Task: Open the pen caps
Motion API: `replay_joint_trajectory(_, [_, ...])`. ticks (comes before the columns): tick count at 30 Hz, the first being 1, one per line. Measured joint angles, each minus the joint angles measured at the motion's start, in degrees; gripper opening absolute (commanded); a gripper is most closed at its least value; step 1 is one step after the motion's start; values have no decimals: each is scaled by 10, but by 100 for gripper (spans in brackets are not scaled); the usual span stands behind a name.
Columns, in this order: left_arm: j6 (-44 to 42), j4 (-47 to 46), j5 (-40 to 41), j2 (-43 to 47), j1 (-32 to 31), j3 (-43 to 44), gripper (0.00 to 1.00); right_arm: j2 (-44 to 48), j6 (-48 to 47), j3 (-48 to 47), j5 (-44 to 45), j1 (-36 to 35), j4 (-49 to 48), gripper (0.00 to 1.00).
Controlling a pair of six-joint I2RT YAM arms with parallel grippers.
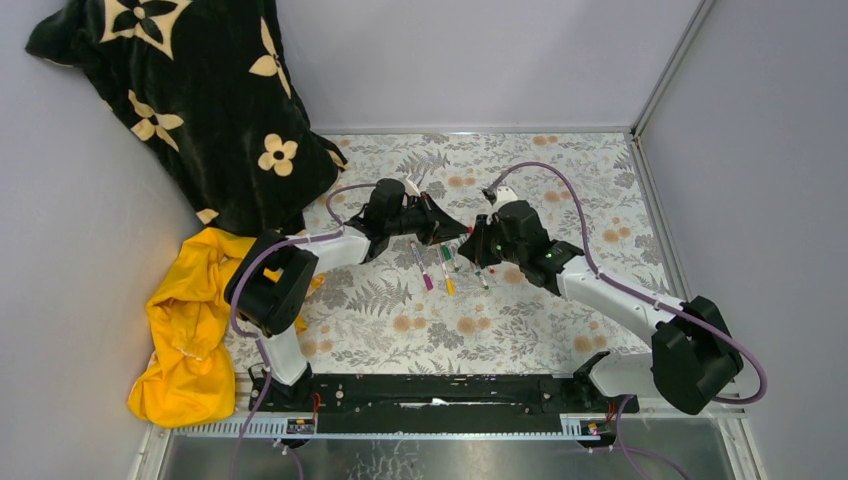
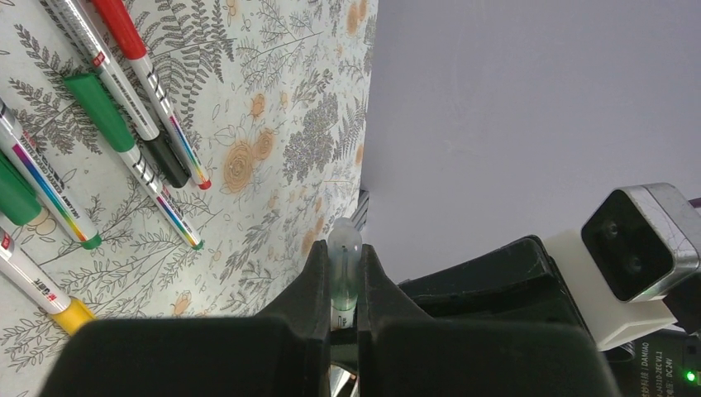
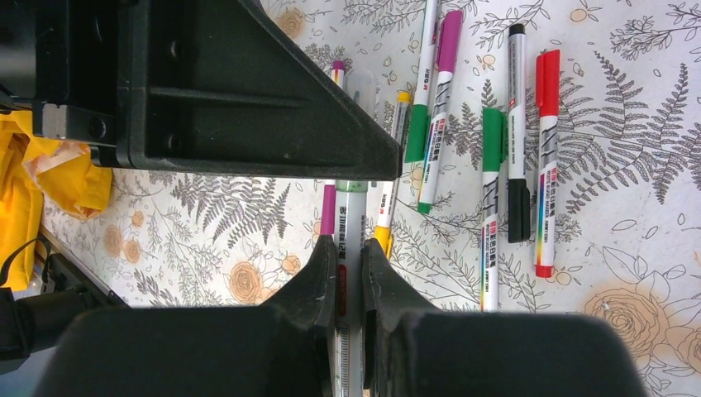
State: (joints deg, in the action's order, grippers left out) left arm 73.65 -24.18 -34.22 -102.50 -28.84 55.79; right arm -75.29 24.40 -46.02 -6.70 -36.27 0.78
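Observation:
One pen is held between both grippers above the mat. My left gripper (image 2: pixel 345 252) (image 1: pixel 452 232) is shut on its translucent pale-green cap (image 2: pixel 345 266). My right gripper (image 3: pixel 351 252) (image 1: pixel 480 242) is shut on the whitish barrel (image 3: pixel 353 223). The cap (image 3: pixel 355 187) sits on the barrel's end, mostly hidden behind the left finger (image 3: pixel 248 91). Several other pens (image 1: pixel 440 265) lie side by side on the mat below, with a red cap (image 3: pixel 546 83), green cap (image 3: pixel 493 136), black cap (image 3: pixel 517 211), magenta cap (image 3: pixel 449 41) and yellow end (image 3: pixel 383 236).
The floral mat (image 1: pixel 480 330) covers the table. A black flowered blanket (image 1: pixel 200 90) is heaped at the back left and a yellow cloth (image 1: pixel 190 330) lies at the left edge. Grey walls close the back and right.

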Motion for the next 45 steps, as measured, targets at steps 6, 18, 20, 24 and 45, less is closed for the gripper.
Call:
replay_joint_trajectory(6, [7,-2,-2,0,0,-1,0,15,12,18,15,-6,-19,0])
replay_joint_trajectory(18, [-1,12,-8,1,0,-1,0,21,21,28,63,-36,-23,0])
replay_joint_trajectory(20, [-5,18,-10,2,0,-1,0,21,25,28,77,-45,-21,0])
replay_joint_trajectory(24, [-21,21,49,2,24,5,0,45,31,35,80,-65,38,0])
replay_joint_trajectory(45, [-124,155,280,-14,155,42,0,35,36,-20,212,-71,246,0])
